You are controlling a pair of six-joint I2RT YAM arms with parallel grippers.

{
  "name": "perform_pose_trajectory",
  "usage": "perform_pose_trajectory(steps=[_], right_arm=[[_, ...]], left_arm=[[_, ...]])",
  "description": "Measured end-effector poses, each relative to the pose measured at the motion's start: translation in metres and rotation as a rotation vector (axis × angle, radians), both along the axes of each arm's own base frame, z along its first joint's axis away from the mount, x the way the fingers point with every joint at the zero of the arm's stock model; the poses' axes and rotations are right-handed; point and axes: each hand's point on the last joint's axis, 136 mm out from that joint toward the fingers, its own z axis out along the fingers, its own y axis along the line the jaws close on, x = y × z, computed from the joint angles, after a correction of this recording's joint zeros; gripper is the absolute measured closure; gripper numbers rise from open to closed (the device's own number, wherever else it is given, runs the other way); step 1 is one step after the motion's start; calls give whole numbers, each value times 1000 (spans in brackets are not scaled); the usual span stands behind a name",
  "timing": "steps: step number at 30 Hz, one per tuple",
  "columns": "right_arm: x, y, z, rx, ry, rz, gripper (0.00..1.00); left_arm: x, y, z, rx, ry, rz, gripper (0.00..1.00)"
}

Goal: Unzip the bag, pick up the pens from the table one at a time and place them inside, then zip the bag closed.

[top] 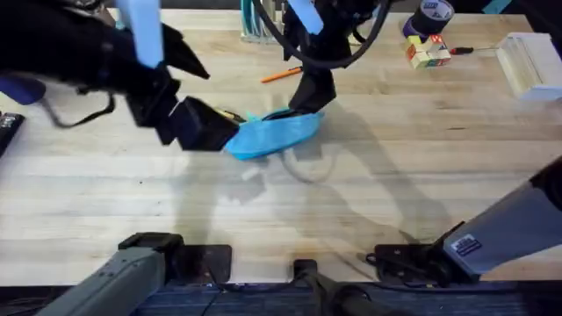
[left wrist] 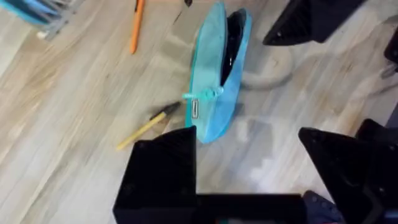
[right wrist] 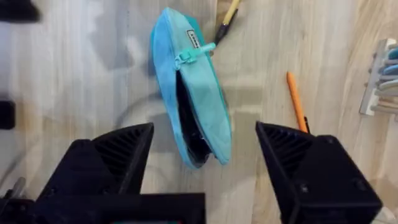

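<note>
A light-wood table (top: 369, 184) seen from above, with two black robot arms reaching in over its middle. The left gripper (top: 206, 127) sits at the left end of a turquoise bag (top: 274, 133); in its wrist view its fingers are spread wide, one finger (left wrist: 163, 168) just beside the bag's end, clamped on nothing. The bag lies near the table's centre, its zip drawn most of the way back. The wrist views show a dark slot of lining along its top, with the zip pull (right wrist: 189, 55) at the left arm's end; whether anything lies inside cannot be told. A yellowish pen (left wrist: 146, 126) with a black tip rests on the wood beside that end of the bag, mostly hidden in the overhead view. An orange pen (top: 281, 75) lies on the table behind the bag, well apart from it. The right gripper (top: 309, 104) hangs over the bag's right end, fingers wide apart and empty in its wrist view.
</note>
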Motion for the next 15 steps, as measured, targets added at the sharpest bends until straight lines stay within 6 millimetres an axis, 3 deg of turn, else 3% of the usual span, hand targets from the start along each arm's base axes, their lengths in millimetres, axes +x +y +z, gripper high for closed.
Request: perform_pose_trajectory(steps=[8,9,15], right_arm=[[-4,4,0,0,0,14,12],[-5,5,0,0,-1,18,64],[-10,11,0,-1,0,37,900]], left_arm=[[-23,7,23,16,-104,50,8],[-24,7,24,17,-111,53,8],[-25,9,24,23,-115,61,8]])
